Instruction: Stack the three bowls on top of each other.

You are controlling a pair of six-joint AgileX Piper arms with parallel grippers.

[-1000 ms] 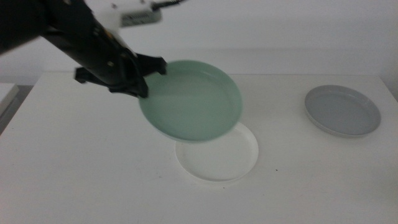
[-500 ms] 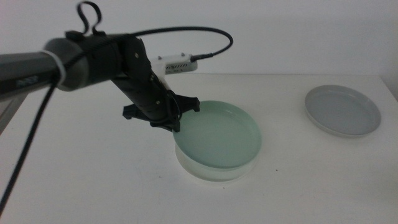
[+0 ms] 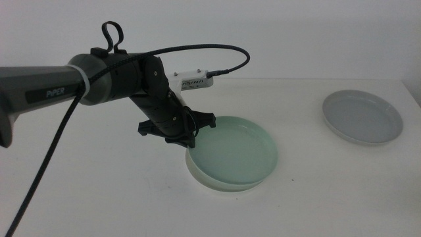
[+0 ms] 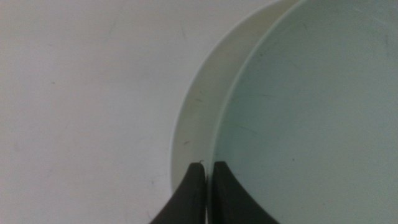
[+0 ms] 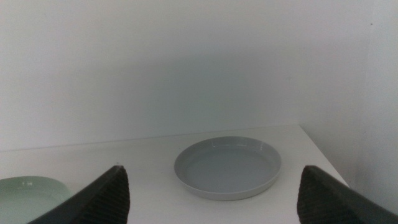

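Releasing mint bowl [image 3: 233,150], left hand [image 3: 191,140] hides white bowl [image 4: 198,106].

A plain white table [image 3: 99,191] with a smooth matte top fills most of the scene, set against a pale wall. Two things lie directly on its surface. Near the middle, slightly toward the near edge, sits a shallow round white dish [image 3: 200,176] with a low rim; only a thin crescent of it shows along its left and near sides, because a shallow round mint green dish [image 3: 233,150] rests on top of it. At the far right, well apart from that pair, lies a shallow round light grey dish [image 3: 362,116], upright and alone.
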